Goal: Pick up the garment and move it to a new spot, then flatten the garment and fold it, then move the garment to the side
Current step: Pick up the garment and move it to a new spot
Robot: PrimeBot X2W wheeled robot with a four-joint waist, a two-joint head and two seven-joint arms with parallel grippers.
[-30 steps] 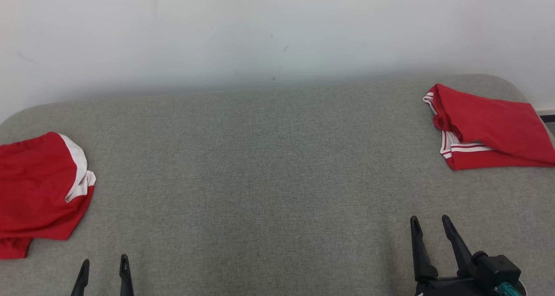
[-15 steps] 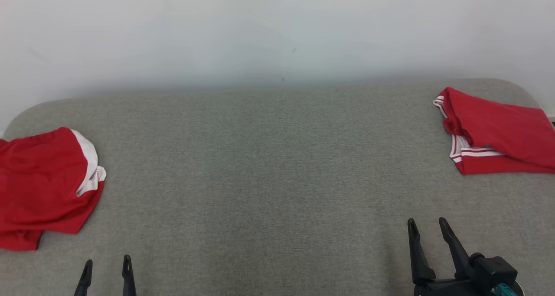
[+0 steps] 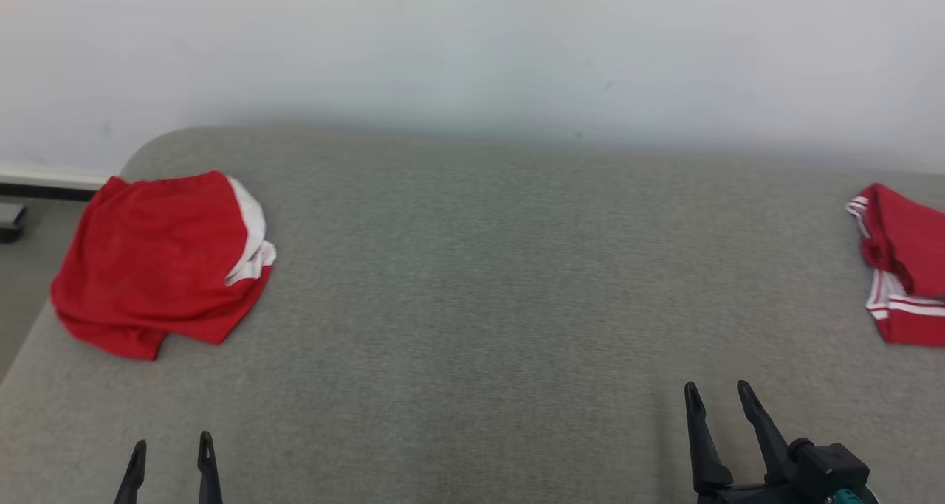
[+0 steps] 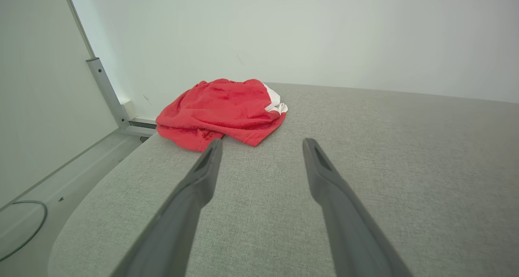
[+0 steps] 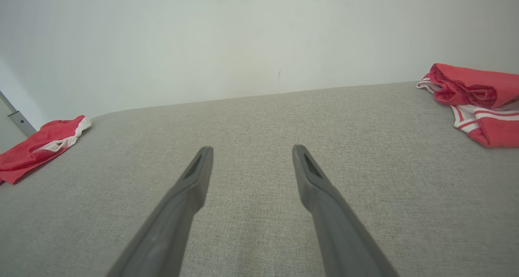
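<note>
The left end effector point(image 3: 173, 442) and right end effector point(image 3: 716, 386) hover open, empty, over the grey fabric bench point(image 3: 480, 305). Well ahead of the left one waits the crumpled red-and-white garment point(image 3: 159, 257); beyond the right one, a folded red striped garment point(image 3: 908, 268), seemingly finished.
</note>
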